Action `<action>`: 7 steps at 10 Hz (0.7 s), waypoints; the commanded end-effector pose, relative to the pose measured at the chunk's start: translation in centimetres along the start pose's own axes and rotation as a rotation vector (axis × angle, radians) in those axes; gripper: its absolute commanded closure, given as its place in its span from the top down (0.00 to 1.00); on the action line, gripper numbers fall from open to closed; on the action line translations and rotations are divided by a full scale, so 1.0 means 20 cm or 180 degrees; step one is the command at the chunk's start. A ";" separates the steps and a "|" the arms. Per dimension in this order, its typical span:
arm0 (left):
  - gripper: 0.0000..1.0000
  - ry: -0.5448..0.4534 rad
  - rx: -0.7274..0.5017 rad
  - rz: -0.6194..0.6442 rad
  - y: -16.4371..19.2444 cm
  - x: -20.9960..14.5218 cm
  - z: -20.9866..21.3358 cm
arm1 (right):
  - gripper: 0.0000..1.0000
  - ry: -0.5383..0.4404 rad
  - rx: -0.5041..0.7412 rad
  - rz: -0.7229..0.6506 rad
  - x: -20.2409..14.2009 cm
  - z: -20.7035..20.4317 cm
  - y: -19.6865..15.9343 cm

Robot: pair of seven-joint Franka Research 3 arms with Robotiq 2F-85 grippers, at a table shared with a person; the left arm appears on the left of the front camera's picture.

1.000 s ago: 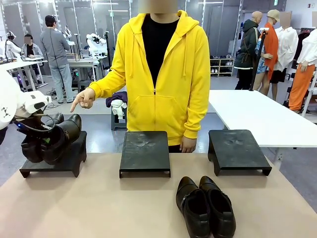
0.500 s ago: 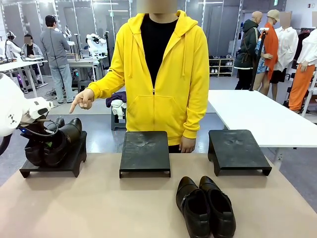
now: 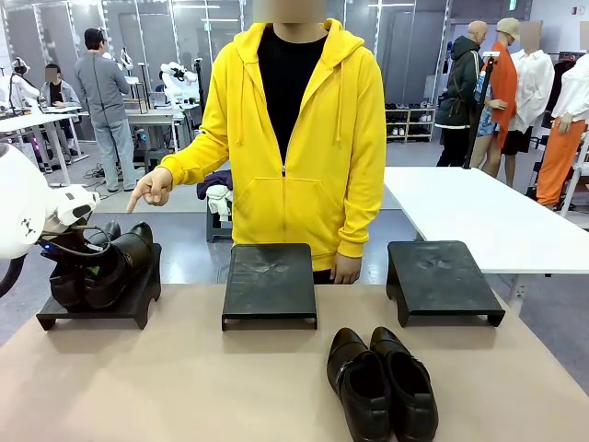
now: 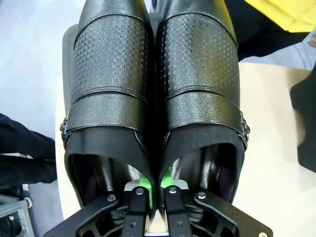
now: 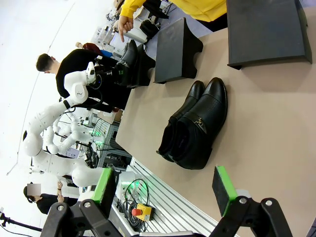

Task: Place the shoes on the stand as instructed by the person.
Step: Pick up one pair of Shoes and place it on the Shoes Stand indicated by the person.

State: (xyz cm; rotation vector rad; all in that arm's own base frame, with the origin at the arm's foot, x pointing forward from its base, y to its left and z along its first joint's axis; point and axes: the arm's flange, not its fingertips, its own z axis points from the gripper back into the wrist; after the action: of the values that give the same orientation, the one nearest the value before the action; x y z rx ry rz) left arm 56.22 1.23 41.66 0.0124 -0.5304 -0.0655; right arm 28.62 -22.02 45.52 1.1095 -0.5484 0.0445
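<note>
Our left gripper (image 4: 154, 183) sits narrow around the touching inner walls of the shoes (image 4: 158, 94) on the left stand (image 3: 92, 319); we cannot tell whether it grips. Pulling out while snagged could drag them off the edge, while our right gripper (image 5: 165, 190) gapes empty.

Grey floor (image 3: 184, 249), white table (image 3: 479, 212) at right, glass partitions (image 3: 405, 37) behind, shelf unit (image 3: 411, 122) (low, far back).

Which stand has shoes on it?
The left stand, where the person's hand points: a pair of shoes sits on it. The middle stand and right stand hold none.
</note>
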 end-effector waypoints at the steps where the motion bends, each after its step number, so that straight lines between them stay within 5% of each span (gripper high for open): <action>1: 0.35 -0.0148 -0.0042 0.0055 0.04 0.07 0.02 | 1.00 -0.0007 0.0032 0.0034 0.01 0.01 0.00; 6: 1.00 -0.0105 -0.0040 0.0055 0.04 0.07 0.08 | 1.00 -0.0007 0.0032 0.0034 0.01 0.01 0.00; 7: 1.00 -0.0090 -0.0024 0.0052 0.04 0.06 0.09 | 1.00 -0.0007 0.0032 0.0034 0.01 0.01 0.00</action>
State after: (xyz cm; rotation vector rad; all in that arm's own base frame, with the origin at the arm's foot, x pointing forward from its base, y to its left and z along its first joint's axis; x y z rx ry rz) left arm 56.76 1.62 43.31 0.0041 -0.5644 -0.0449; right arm 28.62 -22.02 45.52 1.1095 -0.5483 0.0445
